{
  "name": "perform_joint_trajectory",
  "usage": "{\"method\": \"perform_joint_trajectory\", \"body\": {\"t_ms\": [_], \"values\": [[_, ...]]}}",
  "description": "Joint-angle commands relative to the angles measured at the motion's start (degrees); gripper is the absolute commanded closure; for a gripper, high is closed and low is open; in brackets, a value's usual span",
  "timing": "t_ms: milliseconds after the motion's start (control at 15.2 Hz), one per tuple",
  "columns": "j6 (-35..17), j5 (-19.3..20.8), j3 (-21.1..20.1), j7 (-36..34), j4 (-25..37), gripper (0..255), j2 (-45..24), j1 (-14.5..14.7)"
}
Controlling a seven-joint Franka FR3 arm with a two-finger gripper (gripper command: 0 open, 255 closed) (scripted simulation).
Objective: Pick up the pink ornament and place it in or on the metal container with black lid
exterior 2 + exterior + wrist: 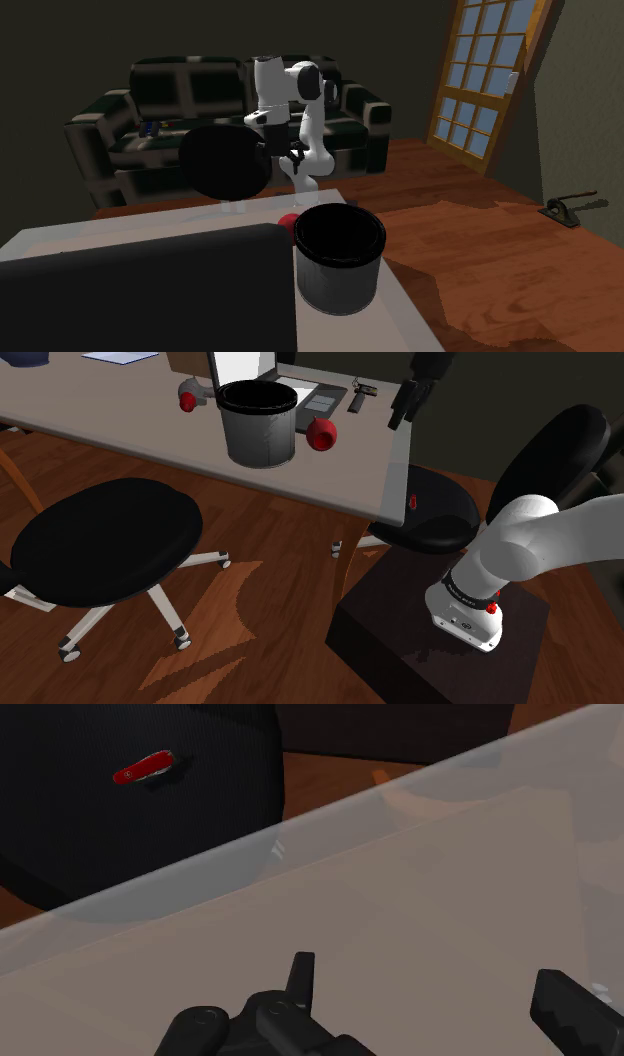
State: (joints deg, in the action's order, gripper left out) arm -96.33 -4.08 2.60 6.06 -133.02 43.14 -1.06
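A round ornament [321,434], drawn red rather than pink, lies on the grey table [120,412] touching or nearly touching the right side of the metal container [258,424], an open grey bucket with a black rim. In the second exterior view the container [340,258] stands in front, with the ornament [288,222] peeking out behind it. A second red-and-grey ornament [188,396] lies to the container's left. My gripper [406,402] hangs above the table's right edge, right of the red ornament. Its fingers [302,979] stand open over bare tabletop, with nothing between them.
A black office chair [105,537] stands before the table. Another black chair [430,502] by the table's end carries a red pocket knife [145,768]. A laptop [245,367] and keys [360,397] lie behind the container. A dark sofa [180,110] stands behind the arm.
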Motion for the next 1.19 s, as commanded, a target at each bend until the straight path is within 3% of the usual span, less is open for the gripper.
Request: {"method": "perform_joint_trajectory", "body": {"t_ms": [0, 462, 924, 1122], "values": [[0.0, 0.0, 0.0, 0.0, 0.0, 0, 0.0, 0.0], [-28.0, -0.8, -5.3, -0.1, -8.9, 0, 0.9, 2.3], [-56.8, 0.9, -11.6, -1.7, -13.4, 0, -4.1, 2.6], [-59.3, 1.0, -12.0, -1.8, -13.3, 0, -6.6, 2.3]]}}
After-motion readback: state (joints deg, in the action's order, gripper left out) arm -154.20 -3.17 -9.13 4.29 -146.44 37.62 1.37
